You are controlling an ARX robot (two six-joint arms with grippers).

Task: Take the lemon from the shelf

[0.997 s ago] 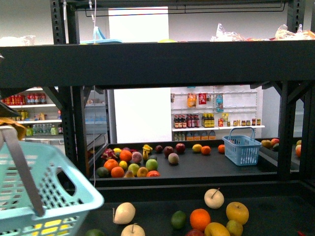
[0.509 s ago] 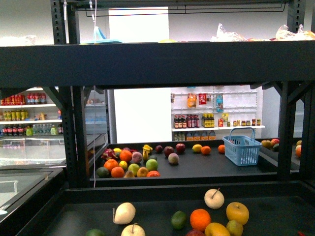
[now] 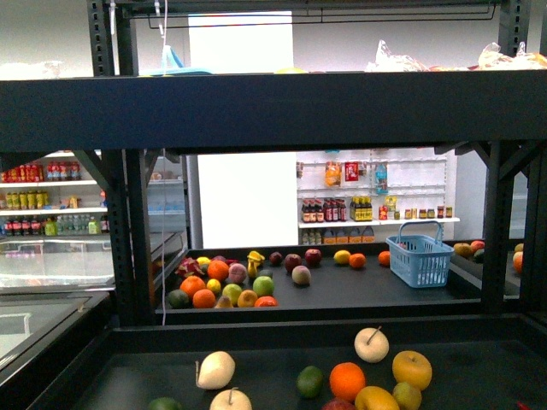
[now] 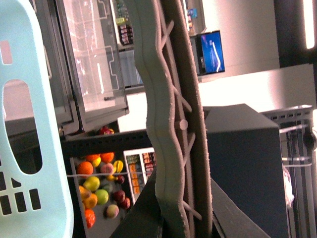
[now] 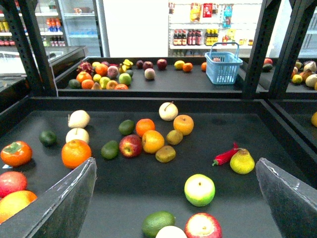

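- Since no fruit sits between the pads, the pick has not yet begun – the reach, the closing and the lift out are all left to do.
- The lemon (image 5: pixel 152 141) is, as best I can judge, the yellow fruit in the cluster at the middle of the shelf (image 5: pixel 277 134) tray. It touches a red apple (image 5: pixel 130 145), with an orange (image 5: pixel 145 126) just behind. I cannot rule out that it is another yellow fruit.
- The right gripper (image 5: pixel 175 163) hangs above the near part of that tray, tilted down toward the fruit. Its two dark pads are spread wide and grip nothing. The lemon lies ahead of it, well apart.
- The left gripper (image 4: pixel 173 129) has its dark fingers around the ribbed grey handle of a pale blue basket (image 4: pixel 20 148). Whether it is pinching the handle firmly I cannot tell.
- Neither arm appears in the front view.
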